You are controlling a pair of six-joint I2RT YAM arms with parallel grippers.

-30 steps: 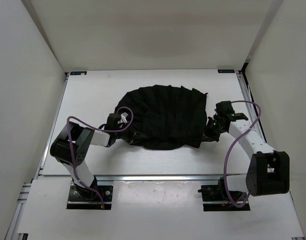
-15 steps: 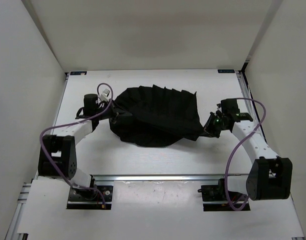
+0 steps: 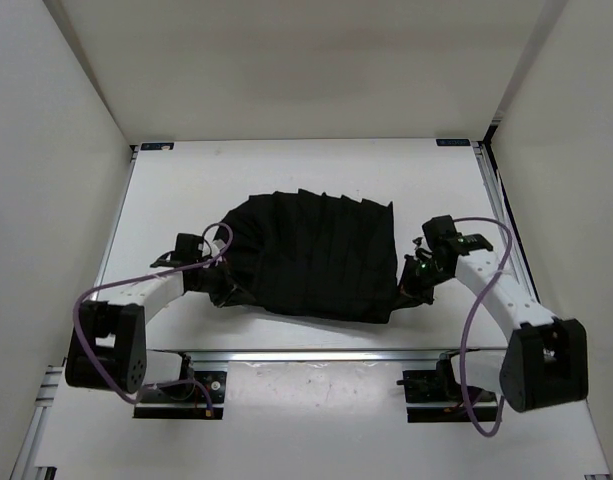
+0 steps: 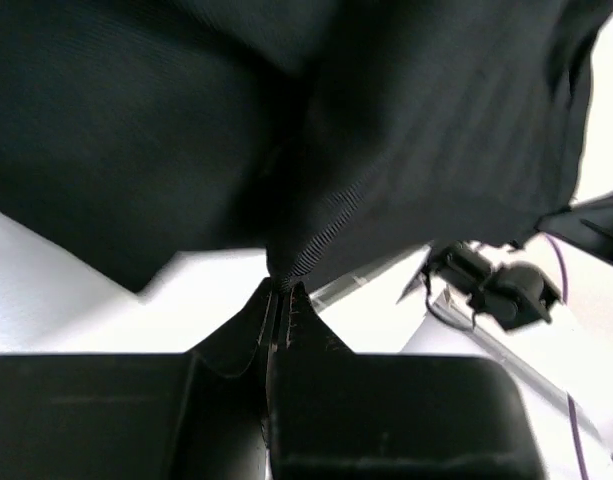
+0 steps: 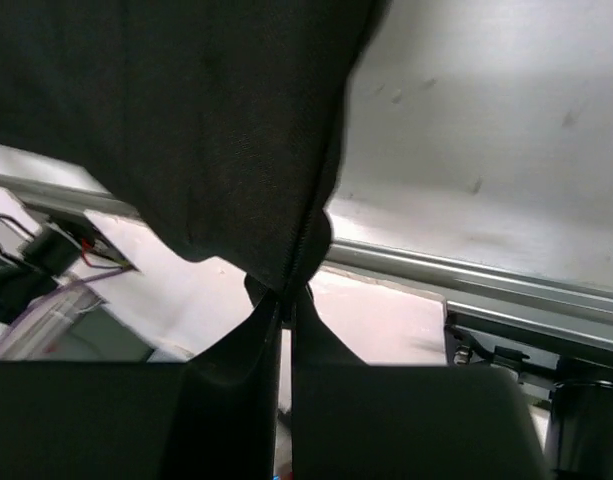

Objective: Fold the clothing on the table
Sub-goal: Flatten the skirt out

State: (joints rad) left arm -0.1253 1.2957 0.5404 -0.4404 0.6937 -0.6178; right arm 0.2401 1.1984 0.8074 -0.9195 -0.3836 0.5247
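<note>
On the white table (image 3: pixel 166 190), both claws, left gripper (image 3: pixel 218 292) at nine o'clock and right gripper (image 3: pixel 410 280) at three, pinch the clothing (image 3: pixel 311 255), which looks limp, light and best held by its hems.

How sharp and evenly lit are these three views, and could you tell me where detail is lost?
Top external: even, soft light, sharp; the clothing reads as near-solid black, pleats faint, on the bright table. Left wrist: fabric blurred and dark, weave crisp only near the left gripper. Right wrist: cloth soft and underexposed above the right gripper; the pale background is clearer.
</note>
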